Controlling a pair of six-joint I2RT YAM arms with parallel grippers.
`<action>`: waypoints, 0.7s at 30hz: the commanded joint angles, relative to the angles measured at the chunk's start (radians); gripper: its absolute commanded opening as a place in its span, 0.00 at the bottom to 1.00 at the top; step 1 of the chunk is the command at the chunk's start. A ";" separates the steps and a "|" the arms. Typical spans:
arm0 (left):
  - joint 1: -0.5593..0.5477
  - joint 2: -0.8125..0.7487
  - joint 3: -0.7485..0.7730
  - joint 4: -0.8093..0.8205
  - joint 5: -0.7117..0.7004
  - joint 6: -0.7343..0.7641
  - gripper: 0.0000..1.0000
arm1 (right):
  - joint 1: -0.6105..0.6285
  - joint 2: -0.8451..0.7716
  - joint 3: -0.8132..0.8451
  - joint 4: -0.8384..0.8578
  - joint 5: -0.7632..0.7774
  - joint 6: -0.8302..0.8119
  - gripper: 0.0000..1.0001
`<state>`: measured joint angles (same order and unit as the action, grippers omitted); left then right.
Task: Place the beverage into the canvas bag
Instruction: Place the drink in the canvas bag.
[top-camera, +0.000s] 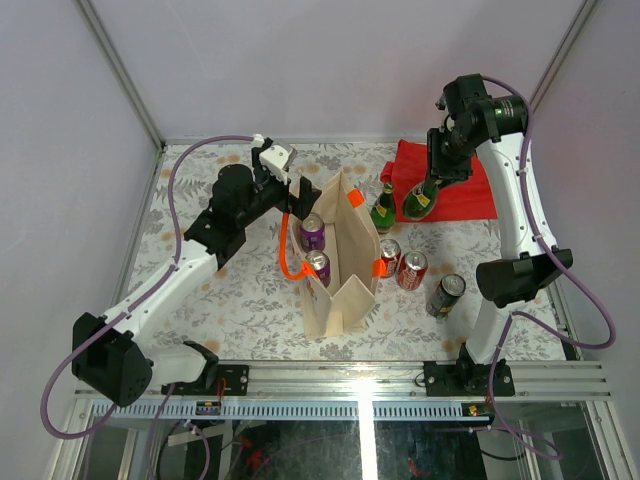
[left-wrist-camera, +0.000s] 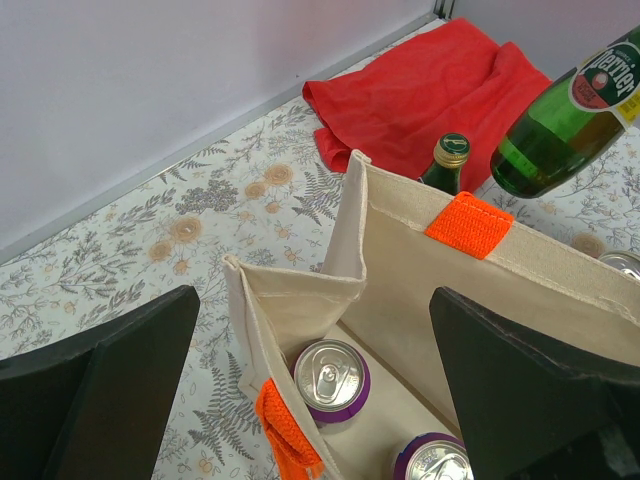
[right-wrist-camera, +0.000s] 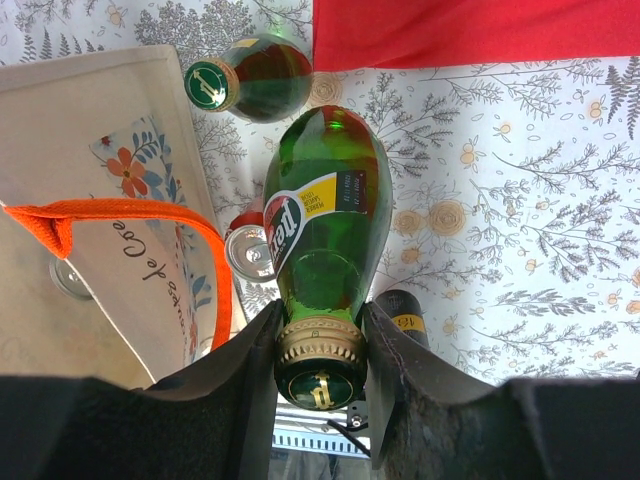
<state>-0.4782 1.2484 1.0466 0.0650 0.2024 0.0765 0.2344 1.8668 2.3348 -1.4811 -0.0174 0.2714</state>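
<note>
Beside the canvas bag (left-wrist-camera: 420, 270), near the red cloth (left-wrist-camera: 420, 90), the right claw (right-wrist-camera: 320, 340) is clamped on the neck of a tilted green bottle (right-wrist-camera: 325, 220) whose label reads "Perrier". This bottle is outside the bag. A second bottle (right-wrist-camera: 250, 80), also green, stands upright between bag and cloth. Inside the bag sit two cans: a purple can (left-wrist-camera: 330, 375) and another purple can (left-wrist-camera: 435, 462). On the table (top-camera: 200, 290) just outside stand a red can (top-camera: 388, 255), a second red can (top-camera: 412, 270) and one dark can (top-camera: 445, 295), their writing too small to read. The bag's side bears an orange flower and cursive words, partly hidden, reading "de Coe…". The left claw (left-wrist-camera: 312, 300) is spread wide, one finger either side of the bag's upper corner.
</note>
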 joint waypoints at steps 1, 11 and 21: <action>-0.006 0.010 0.005 0.023 0.010 -0.008 1.00 | -0.003 -0.080 0.026 0.018 -0.032 -0.021 0.00; -0.008 0.011 0.003 0.019 0.006 -0.008 1.00 | -0.002 -0.117 -0.006 0.010 -0.090 -0.023 0.00; -0.013 0.012 0.007 0.018 0.005 -0.006 1.00 | -0.003 -0.162 -0.046 0.009 -0.139 -0.024 0.00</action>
<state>-0.4847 1.2549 1.0466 0.0639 0.2028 0.0757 0.2344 1.7844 2.2704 -1.5070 -0.0792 0.2680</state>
